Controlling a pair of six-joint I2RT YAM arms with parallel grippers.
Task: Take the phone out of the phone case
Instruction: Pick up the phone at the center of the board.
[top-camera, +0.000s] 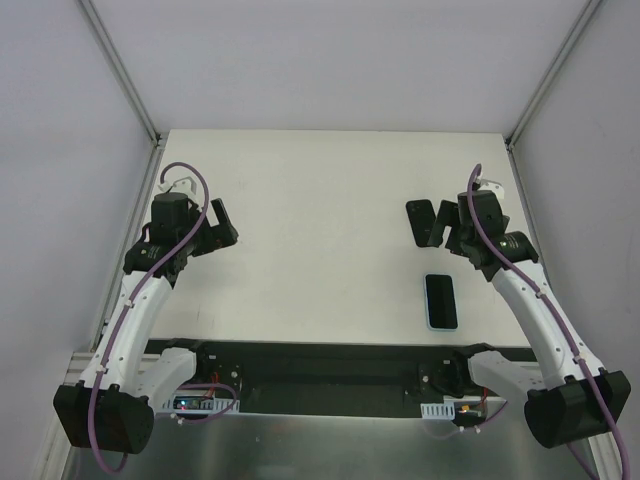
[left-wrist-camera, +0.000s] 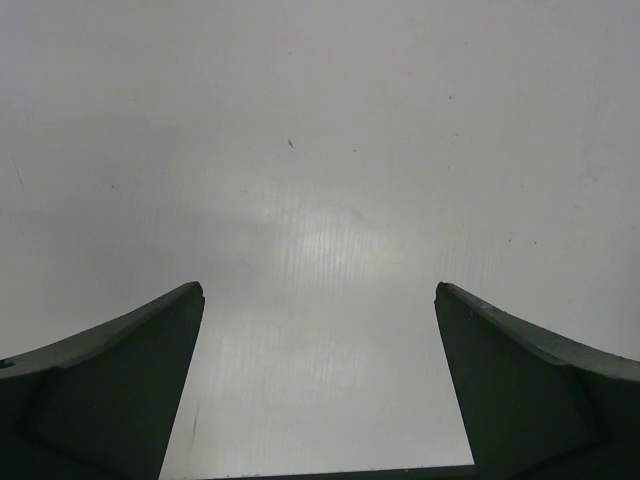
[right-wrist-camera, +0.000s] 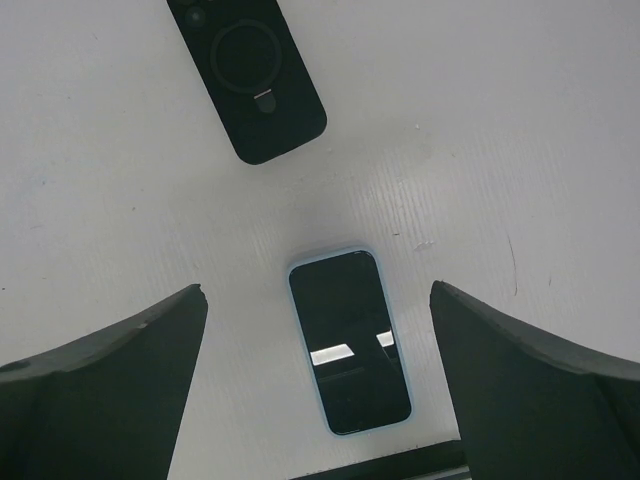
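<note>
The phone (right-wrist-camera: 350, 340) lies screen up on the white table (top-camera: 300, 250), seated in the pale blue phone case (right-wrist-camera: 333, 257), whose rim shows all around it, near the table's front edge on the right side. The right gripper (right-wrist-camera: 318, 288) hangs above it with its jaws spread wide and touching nothing, and a black phone-shaped slab (right-wrist-camera: 247, 75) with a ring on its upper face lies just beyond the phone. The left gripper (left-wrist-camera: 320, 288) is likewise spread wide over bare table, well apart from the phone.
</note>
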